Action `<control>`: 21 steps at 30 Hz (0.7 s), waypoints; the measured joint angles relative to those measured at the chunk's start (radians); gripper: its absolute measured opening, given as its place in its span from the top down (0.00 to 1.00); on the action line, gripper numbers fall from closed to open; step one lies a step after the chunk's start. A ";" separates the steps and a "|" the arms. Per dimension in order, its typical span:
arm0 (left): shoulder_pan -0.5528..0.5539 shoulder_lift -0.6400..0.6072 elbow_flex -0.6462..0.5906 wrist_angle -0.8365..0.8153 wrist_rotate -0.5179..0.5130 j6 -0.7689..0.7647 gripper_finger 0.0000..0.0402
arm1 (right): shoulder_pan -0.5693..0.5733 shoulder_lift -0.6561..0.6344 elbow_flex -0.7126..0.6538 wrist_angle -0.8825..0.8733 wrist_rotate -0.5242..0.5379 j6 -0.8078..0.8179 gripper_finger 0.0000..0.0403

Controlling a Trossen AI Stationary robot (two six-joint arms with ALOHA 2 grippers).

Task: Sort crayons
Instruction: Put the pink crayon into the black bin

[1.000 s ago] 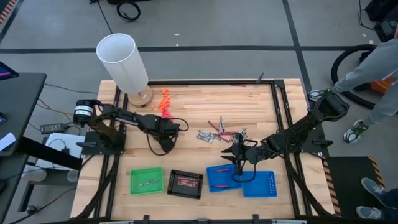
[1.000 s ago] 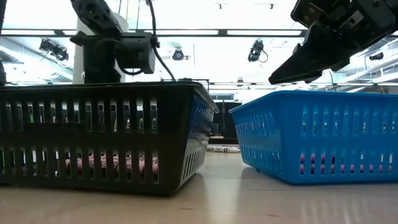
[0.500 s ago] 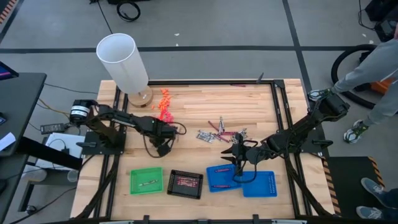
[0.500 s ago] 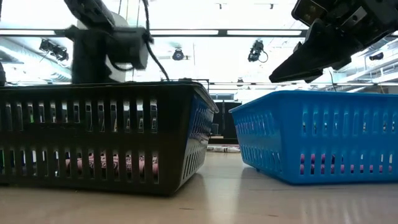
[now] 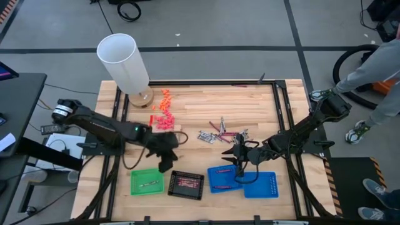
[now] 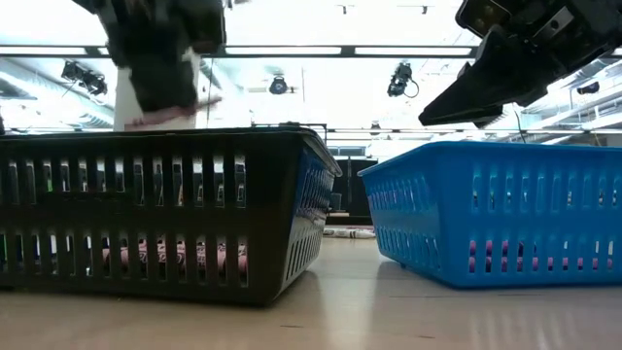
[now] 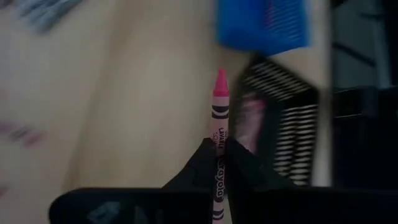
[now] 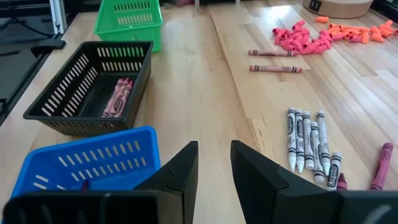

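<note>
A pale wood-plank counter (image 5: pixel 200 106) with a dark metal frame fills the middle of the overhead view. Four slotted plastic baskets sit along its lower edge: a green basket (image 5: pixel 146 182), a black basket (image 5: pixel 186 184) holding pink crayons, and two blue baskets (image 5: pixel 224 178). Loose paper-wrapped crayons (image 5: pixel 220 133), thin sticks in grey and maroon, lie in a cluster at the picture's centre. Chunky orange and pink pieces (image 5: pixel 164 107) are scattered upper left of centre, beside a tall white cylinder (image 5: pixel 124 61).

The left claw (image 5: pixel 165 164), between the green and black baskets, is clamped on a pink crayon (image 7: pixel 218 143) whose pointed tip sticks out past the dark fingers. The right claw (image 5: pixel 240 157) hangs above a blue basket, its fingers (image 8: pixel 258 177) narrowly parted and holding nothing.
</note>
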 joint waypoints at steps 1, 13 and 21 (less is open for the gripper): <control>-0.017 0.008 0.000 0.037 0.000 -0.001 0.96 | 0.000 0.000 0.000 0.004 0.000 0.000 0.74; -0.121 0.117 0.002 0.229 -0.005 -0.040 0.96 | 0.000 0.000 0.000 0.025 -0.002 0.000 0.74; -0.145 0.182 0.002 0.348 0.000 -0.056 0.96 | 0.000 0.000 0.000 0.032 -0.004 -0.003 0.74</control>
